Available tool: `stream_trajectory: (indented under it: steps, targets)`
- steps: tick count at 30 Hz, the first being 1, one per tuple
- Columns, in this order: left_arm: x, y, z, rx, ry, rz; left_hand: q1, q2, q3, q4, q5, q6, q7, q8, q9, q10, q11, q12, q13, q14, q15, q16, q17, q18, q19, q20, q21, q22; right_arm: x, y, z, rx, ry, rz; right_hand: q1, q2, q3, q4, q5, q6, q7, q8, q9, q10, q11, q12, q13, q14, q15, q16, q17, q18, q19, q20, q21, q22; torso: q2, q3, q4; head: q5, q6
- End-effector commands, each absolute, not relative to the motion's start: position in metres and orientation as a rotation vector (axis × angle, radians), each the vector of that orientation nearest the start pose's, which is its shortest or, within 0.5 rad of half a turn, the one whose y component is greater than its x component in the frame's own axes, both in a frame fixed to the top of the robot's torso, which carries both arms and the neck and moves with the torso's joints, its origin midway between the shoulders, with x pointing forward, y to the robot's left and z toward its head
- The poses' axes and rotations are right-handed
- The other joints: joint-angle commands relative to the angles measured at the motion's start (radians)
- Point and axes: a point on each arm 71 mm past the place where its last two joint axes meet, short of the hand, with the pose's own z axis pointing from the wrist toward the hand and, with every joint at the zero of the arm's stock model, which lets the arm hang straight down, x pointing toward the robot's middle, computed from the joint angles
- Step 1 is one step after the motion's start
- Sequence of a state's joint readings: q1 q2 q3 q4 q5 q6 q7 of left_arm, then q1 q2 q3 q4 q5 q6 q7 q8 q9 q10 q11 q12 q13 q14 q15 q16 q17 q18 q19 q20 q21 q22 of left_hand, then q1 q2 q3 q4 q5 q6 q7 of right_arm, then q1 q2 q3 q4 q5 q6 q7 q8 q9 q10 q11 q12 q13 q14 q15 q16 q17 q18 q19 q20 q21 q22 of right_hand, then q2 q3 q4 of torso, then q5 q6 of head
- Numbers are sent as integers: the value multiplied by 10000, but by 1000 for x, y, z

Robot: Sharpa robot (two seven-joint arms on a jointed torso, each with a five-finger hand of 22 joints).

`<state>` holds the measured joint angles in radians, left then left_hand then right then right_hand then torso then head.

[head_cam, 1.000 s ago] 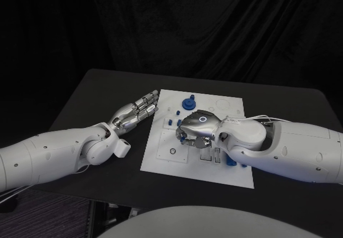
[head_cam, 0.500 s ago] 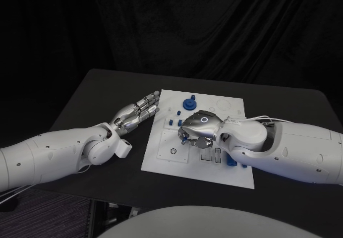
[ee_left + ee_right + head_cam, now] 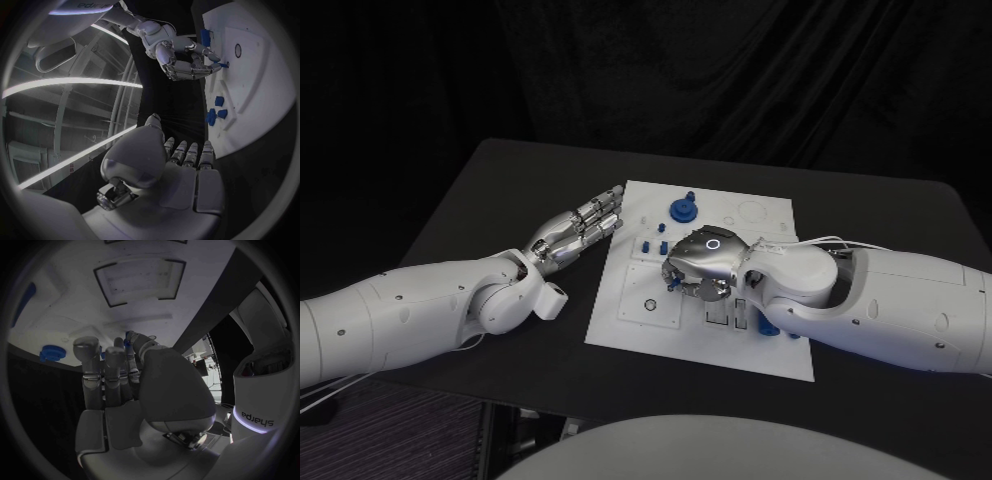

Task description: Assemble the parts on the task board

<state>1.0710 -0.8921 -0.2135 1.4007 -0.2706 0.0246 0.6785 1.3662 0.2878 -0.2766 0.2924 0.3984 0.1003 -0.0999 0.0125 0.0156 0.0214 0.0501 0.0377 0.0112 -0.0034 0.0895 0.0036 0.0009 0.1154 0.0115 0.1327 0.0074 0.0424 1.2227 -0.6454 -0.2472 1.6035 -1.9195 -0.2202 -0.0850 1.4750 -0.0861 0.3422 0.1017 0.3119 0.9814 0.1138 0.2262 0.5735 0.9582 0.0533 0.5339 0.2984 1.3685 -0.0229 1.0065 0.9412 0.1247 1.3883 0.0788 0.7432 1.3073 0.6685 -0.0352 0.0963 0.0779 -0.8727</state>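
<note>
A: Black table (image 3: 488, 180), dark curtain behind. What is the hand working on?

B: A small blue part (image 3: 224, 64) is sitting at the fingertips of the right hand (image 3: 701, 262), which is hovering over the middle of the task board (image 3: 646, 335). In the left wrist view its fingers are curling inward around that piece, so it is judged to be pinching it; whether the part is already touching the board cannot be told.

A: Where are the other parts relative to that hand?

B: A larger blue gear-like part (image 3: 682, 208) is standing just beyond the fingers, toward the far edge of the board. Several small blue pieces (image 3: 651, 246) are lying just beside the fingers on the left-arm side. One blue piece (image 3: 766, 327) is lying under the right forearm, behind the hand.

A: And the left hand?

B: The left hand (image 3: 574, 228) is hovering beside the board's edge, fingers extended and close together, holding nothing. It is near the board but not touching it.

A: Failure modes from here?

B: The pinch is narrow, so the part is liable to tilt or slip if pressed off-axis into its seat. The curled fingers are blocking sight of the seat, making misalignment likely. Any sideways force is at risk of sliding the board, since nothing is visibly pinning it. The forearm is also passing close above the piece behind the hand and may sweep it.
</note>
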Motion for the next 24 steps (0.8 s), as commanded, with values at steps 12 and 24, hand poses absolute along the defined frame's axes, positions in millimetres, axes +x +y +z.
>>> stream_trajectory:
  steps: [12, 24]
  targets:
    - [435, 249, -278, -7601, 15346, -17971, 128, -23, 75, -21, 79, -10, 92, 42, 13, 0, 70, 55, 13, 34, 76, -36, -9, -1, -8, 105, 22, -16, 415, -76, -242, -9102, 16082, 6494, -74, -60, 38, -46, -103, -140, -24, -197, -60, 63, -21, -142, -34, -97, -65, -98, -58, 56, -89, -29, -84, 914, 2, 1, -11, 88, 1]
    - [434, 247, -281, -7658, 15447, -17996, 187, -28, 106, -35, 139, -9, 107, 43, 13, -6, 70, 51, 11, 34, 85, -36, -9, 15, -9, 128, 21, -21, 413, -74, -245, -9189, 16209, 6516, -82, -58, 40, -43, -119, -154, -28, -220, -69, 57, -19, -159, -37, -106, -73, -114, -74, 63, -101, -33, -126, 905, -3, -1, -11, 100, 1]
